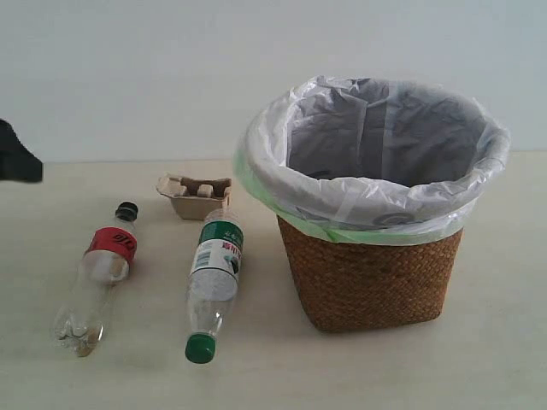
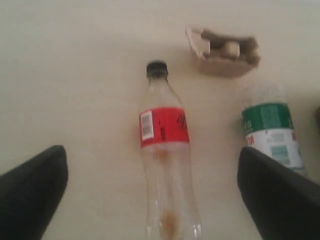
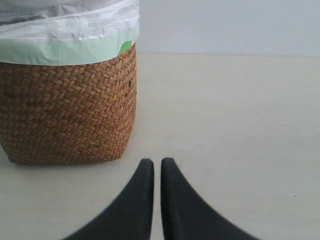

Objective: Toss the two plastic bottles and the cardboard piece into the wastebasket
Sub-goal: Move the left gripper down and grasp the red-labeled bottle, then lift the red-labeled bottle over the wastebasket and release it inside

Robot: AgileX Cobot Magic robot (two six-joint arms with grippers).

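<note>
The red-label bottle [image 1: 96, 278] with a black cap lies on the table at the left. Beside it lies the green-label bottle [image 1: 213, 286], green cap toward the front. The beige cardboard piece [image 1: 195, 196] sits behind both. The wicker wastebasket [image 1: 369, 273] stands at the right. In the left wrist view my left gripper [image 2: 150, 157] is open, held above the red-label bottle [image 2: 165, 165], its fingers [image 2: 32, 190] wide on either side; the green-label bottle [image 2: 272, 132] and cardboard piece [image 2: 225, 52] show too. My right gripper [image 3: 157, 162] is shut and empty, beside the wastebasket [image 3: 67, 107].
A pale table [image 1: 504, 342] carries everything, with a plain white wall behind. A dark part of the left arm [image 1: 17, 154] shows at the left edge of the exterior view. The right gripper does not show in that view.
</note>
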